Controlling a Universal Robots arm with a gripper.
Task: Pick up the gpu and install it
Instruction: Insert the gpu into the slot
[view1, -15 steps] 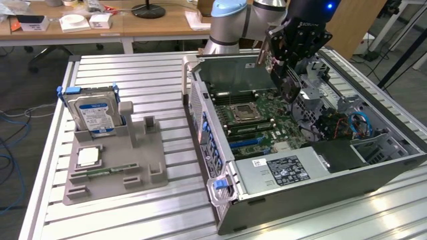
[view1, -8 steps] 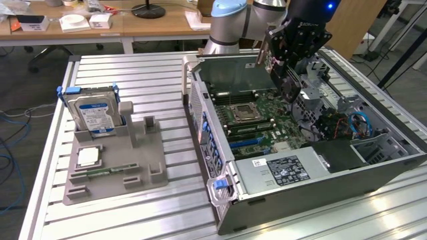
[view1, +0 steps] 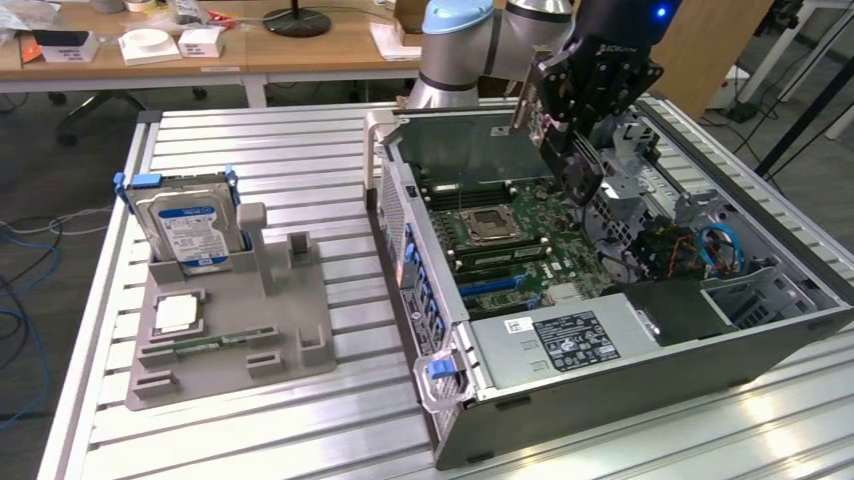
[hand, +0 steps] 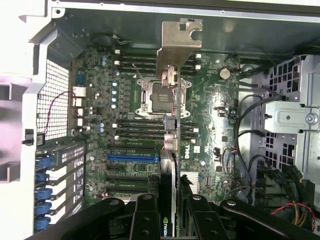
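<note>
The gpu (hand: 176, 47) is clamped between my gripper's (hand: 170, 202) black fingers (hand: 145, 220), seen edge-on in the wrist view with its silver end bracket at the far end. In the exterior view the gripper (view1: 571, 135) hangs over the open computer case (view1: 441, 400), with the gpu (view1: 578, 178) held on edge just above the green motherboard (view1: 514, 250). The card's lower edge is apart from the board, over the area near the processor socket (hand: 161, 97). A blue expansion slot (hand: 132, 157) lies to one side of the card.
A grey parts holder (view1: 267, 340) on the exterior view's left carries a blue-labelled hard drive (view1: 194, 225), a small chip (view1: 176, 313) and a narrow memory stick (view1: 200, 343). Drive cages and cables (view1: 721, 250) crowd the case's right side. Slatted aluminium table (view1: 267, 150) surrounds everything.
</note>
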